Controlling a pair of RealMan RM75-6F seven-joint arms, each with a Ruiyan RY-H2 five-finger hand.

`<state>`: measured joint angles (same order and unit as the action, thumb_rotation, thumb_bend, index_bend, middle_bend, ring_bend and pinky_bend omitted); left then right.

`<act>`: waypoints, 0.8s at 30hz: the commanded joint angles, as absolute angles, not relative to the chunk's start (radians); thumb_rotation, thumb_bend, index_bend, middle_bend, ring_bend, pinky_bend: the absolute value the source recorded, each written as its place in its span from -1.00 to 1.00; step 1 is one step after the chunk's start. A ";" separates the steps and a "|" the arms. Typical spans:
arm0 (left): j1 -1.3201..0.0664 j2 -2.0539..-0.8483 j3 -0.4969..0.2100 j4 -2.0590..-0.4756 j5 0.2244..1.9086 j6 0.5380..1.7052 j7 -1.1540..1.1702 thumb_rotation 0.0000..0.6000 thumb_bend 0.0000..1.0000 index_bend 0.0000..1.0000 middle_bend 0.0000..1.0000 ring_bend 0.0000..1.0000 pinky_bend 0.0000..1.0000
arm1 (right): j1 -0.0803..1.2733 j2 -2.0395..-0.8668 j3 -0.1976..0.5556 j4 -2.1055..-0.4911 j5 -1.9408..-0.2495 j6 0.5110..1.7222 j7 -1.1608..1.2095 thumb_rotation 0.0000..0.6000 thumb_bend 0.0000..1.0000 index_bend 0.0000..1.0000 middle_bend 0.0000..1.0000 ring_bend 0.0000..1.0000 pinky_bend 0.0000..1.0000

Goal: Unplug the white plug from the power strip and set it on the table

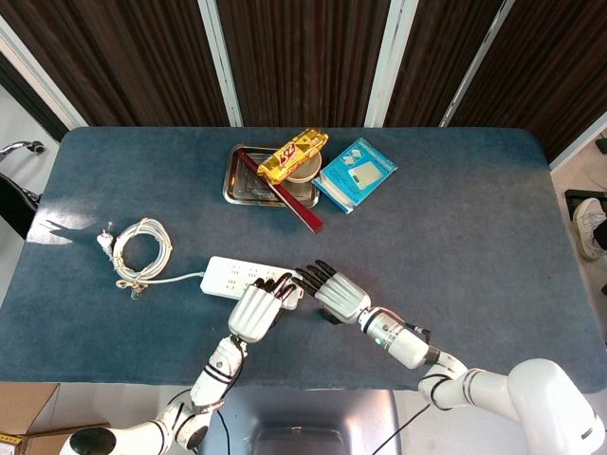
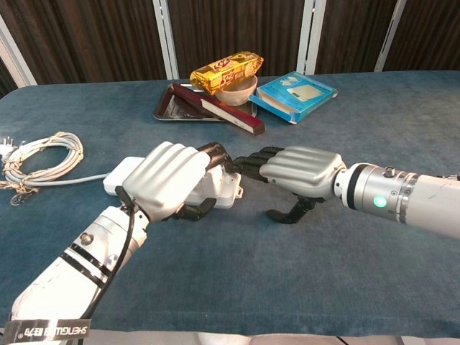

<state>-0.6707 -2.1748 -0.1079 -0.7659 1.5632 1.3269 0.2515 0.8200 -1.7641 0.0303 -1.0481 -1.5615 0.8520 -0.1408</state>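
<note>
The white power strip [image 1: 226, 276] [image 2: 123, 175] lies across the table's near middle. My left hand [image 1: 254, 310] [image 2: 169, 180] covers its right end, fingers over the top and thumb curled against the front side. A thick white block [image 2: 226, 187] shows at that end; I cannot tell whether it is the white plug or the strip's own body. My right hand [image 1: 338, 293] [image 2: 298, 170] reaches in from the right with its fingers stretched out. Their dark tips touch the top right corner of that block, beside my left fingertips. The right thumb hangs apart below and holds nothing.
The strip's grey cable runs left to a coiled bundle [image 1: 142, 249] [image 2: 42, 159]. At the back stands a metal tray [image 1: 239, 180] [image 2: 167, 108] with a bowl, a yellow snack pack [image 1: 293, 154] [image 2: 226, 70] and a dark red stick [image 1: 296, 205]. A blue booklet [image 1: 355, 173] [image 2: 296, 92] lies right of it.
</note>
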 commanded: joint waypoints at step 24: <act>-0.685 -2.103 -0.103 -0.839 1.591 1.324 0.300 1.00 0.16 0.03 0.16 -0.05 0.11 | 0.824 -1.766 0.035 -1.117 -1.513 0.830 -0.250 1.00 0.14 -1.00 -0.87 -1.00 -1.00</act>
<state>-0.6822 -2.1102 -0.0986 -0.8319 1.5894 1.3223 0.2943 0.8244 -1.7659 0.0348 -1.1170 -1.5127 0.8302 -0.2495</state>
